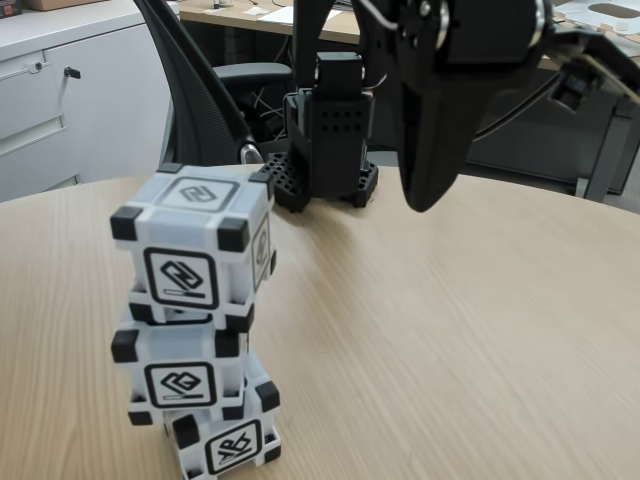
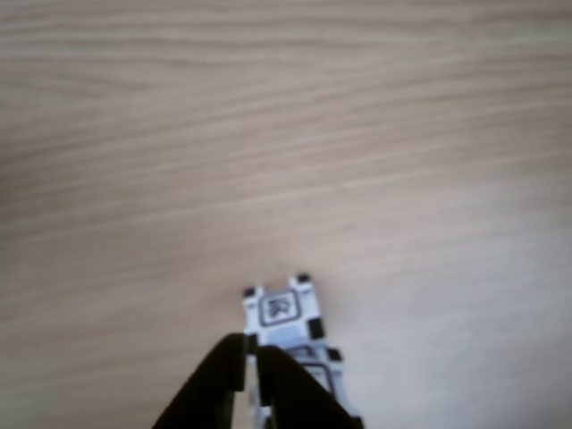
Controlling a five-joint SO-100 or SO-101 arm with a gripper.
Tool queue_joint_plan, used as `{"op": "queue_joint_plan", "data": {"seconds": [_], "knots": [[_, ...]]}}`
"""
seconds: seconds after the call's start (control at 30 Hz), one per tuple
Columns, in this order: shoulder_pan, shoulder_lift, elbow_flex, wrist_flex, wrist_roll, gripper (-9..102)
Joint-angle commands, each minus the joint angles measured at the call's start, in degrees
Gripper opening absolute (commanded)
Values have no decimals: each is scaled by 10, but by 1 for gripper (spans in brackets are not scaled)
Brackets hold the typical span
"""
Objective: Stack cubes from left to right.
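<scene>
Three cubes stacked at seven o'clock on the counter (image 1: 450,330) in the fixed view: top cube (image 1: 195,240), middle cube (image 1: 180,372), bottom cube (image 1: 225,438), the bottom one twisted off square. Hand (image 2: 251,366) empty, fingers nearly together, raised well clear toward one o'clock. Best backed off straight and slowly, without brushing the tower. Stack height plain from the fixed view; from the other view, mainly the stack's cube faces beyond and beside blurred fingers (image 2: 214,384).
</scene>
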Motion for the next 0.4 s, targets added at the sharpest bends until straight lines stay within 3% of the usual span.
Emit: {"op": "queue_joint_plan", "data": {"seconds": [0.0,0.37], "knots": [[4,31,-4,9,3,0],[-2,30,-11,7,-11,0]]}}
